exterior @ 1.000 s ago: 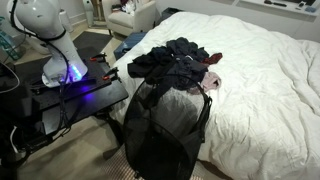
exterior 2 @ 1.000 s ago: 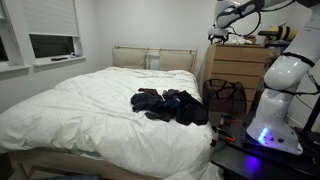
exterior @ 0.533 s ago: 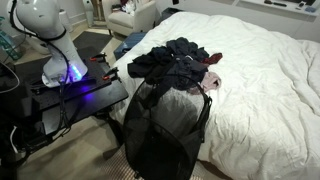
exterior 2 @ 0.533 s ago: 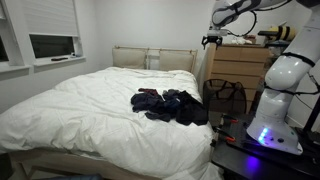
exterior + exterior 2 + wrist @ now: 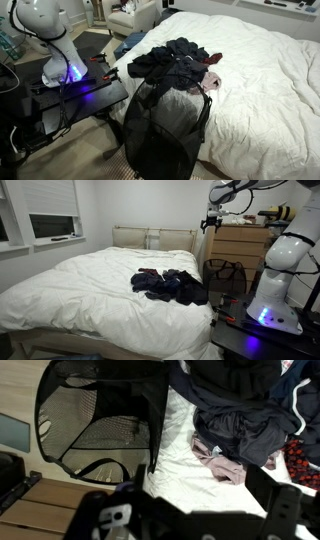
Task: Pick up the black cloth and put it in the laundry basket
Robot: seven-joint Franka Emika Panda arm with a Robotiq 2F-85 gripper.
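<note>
A pile of dark clothes with the black cloth point(image 5: 178, 58) lies on the white bed near its edge. It also shows in the other exterior view point(image 5: 172, 285) and at the top right of the wrist view point(image 5: 238, 395). The black mesh laundry basket point(image 5: 160, 130) stands on the floor against the bed, seen too in an exterior view point(image 5: 226, 276) and the wrist view point(image 5: 100, 415). My gripper point(image 5: 210, 221) hangs high above the basket and the bed's edge. In the wrist view its fingers point(image 5: 195, 510) are spread apart with bedsheet and part of a pink garment between them.
A pink garment point(image 5: 218, 460) and a red patterned one point(image 5: 303, 460) lie at the pile's edge. The robot base point(image 5: 62, 62) stands on a dark stand beside the basket. A wooden dresser point(image 5: 240, 245) is behind the basket. The white bed point(image 5: 80, 290) stretches away from the pile.
My gripper has shifted a little sideways toward the bed, still high up. The clothes and the basket have not moved.
</note>
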